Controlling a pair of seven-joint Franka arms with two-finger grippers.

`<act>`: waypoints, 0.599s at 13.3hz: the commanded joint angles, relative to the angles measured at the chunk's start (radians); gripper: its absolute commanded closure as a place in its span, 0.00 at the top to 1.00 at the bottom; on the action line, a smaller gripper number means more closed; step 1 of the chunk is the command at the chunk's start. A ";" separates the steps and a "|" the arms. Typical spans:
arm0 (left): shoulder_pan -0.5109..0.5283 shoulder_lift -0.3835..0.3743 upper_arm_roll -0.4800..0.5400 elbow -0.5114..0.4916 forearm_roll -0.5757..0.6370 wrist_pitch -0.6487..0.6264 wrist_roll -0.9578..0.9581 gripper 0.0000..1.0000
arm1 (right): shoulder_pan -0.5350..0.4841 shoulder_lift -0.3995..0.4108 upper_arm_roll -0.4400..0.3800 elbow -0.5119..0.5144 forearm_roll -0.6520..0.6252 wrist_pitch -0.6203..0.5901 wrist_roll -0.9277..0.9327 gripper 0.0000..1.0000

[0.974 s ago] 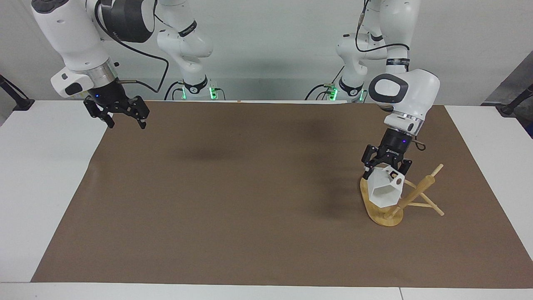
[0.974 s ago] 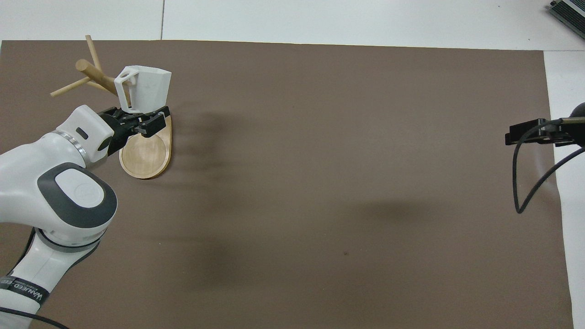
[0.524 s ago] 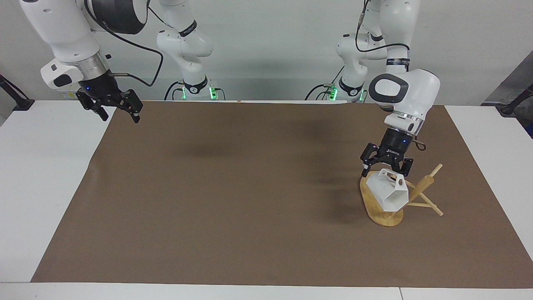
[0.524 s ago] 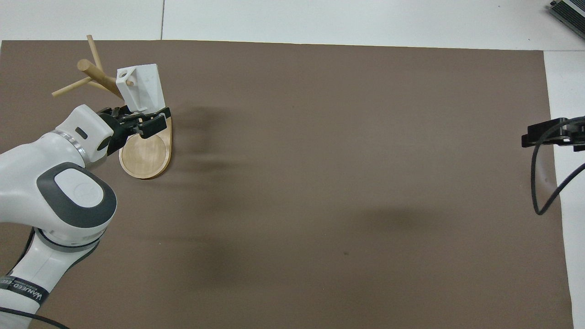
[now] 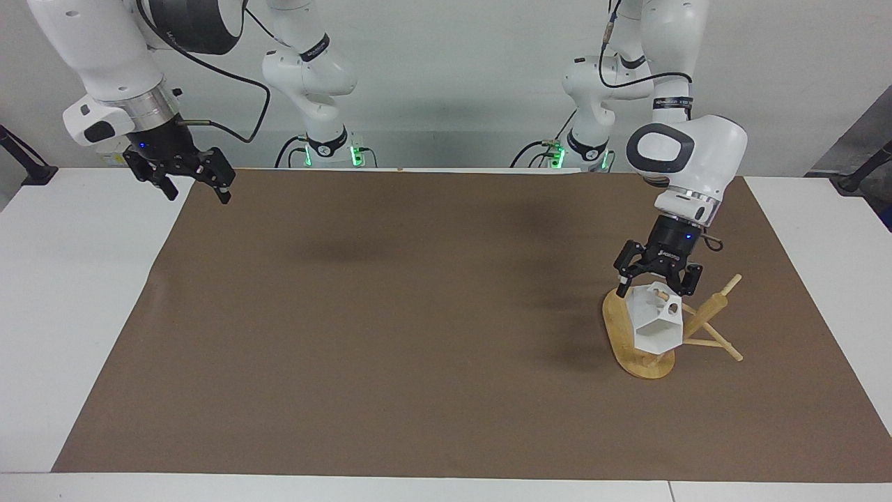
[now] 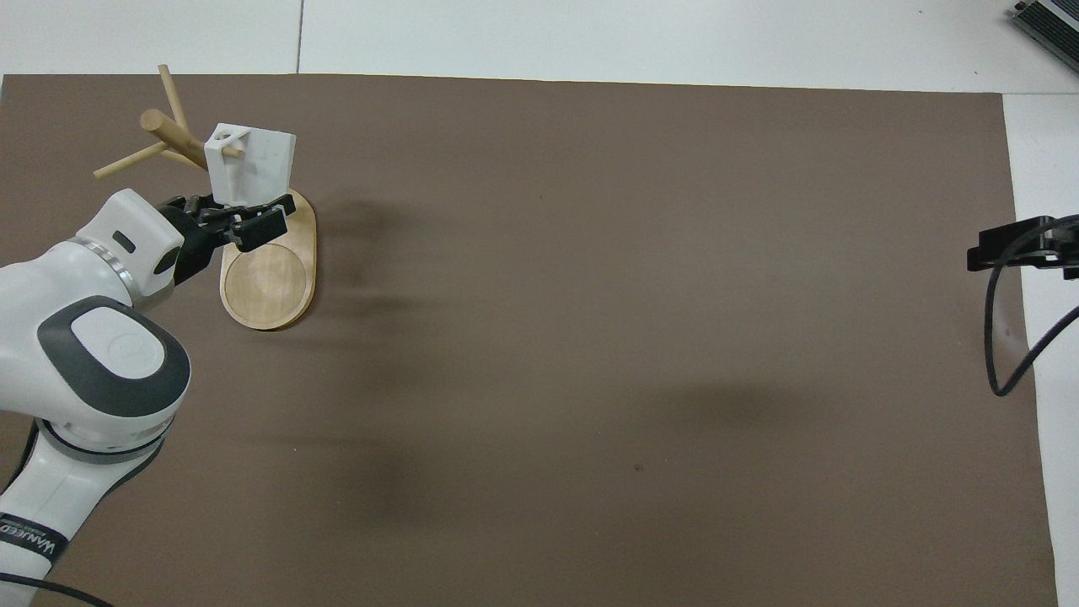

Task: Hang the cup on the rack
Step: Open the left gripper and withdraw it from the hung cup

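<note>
The white faceted cup [image 5: 654, 326] hangs tilted on a peg of the bamboo rack [image 5: 700, 322], and the peg shows through the hole in its handle in the overhead view [image 6: 250, 169]. The rack's oval base [image 5: 614, 322] lies on the brown mat toward the left arm's end of the table, and shows in the overhead view [image 6: 268, 282]. My left gripper [image 5: 655, 286] is open just above the cup's handle, its fingers spread to either side, and shows in the overhead view [image 6: 232, 215]. My right gripper [image 5: 187, 183] is open and empty, and waits raised over the mat's edge at the right arm's end.
A brown mat [image 5: 390, 321] covers most of the white table [image 5: 77, 314]. Other thin pegs of the rack [image 6: 126, 160] stick out away from the cup. The right gripper's tip and a looped cable [image 6: 1007, 249] show at the edge of the overhead view.
The left gripper has let go of the cup, which has settled lower onto the peg; the gripper has drawn back a little. The right gripper has risen and moved toward its end of the table.
</note>
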 commanded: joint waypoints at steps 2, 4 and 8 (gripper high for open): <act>0.067 -0.071 0.003 -0.003 0.076 -0.121 -0.017 1.00 | 0.003 -0.003 -0.002 0.006 -0.004 -0.009 0.034 1.00; 0.110 -0.107 0.004 0.004 0.169 -0.194 -0.018 1.00 | -0.001 -0.003 -0.002 0.005 -0.004 -0.006 0.034 1.00; 0.168 -0.173 0.004 0.010 0.329 -0.322 -0.064 1.00 | 0.000 -0.004 -0.001 0.003 -0.004 -0.006 0.033 1.00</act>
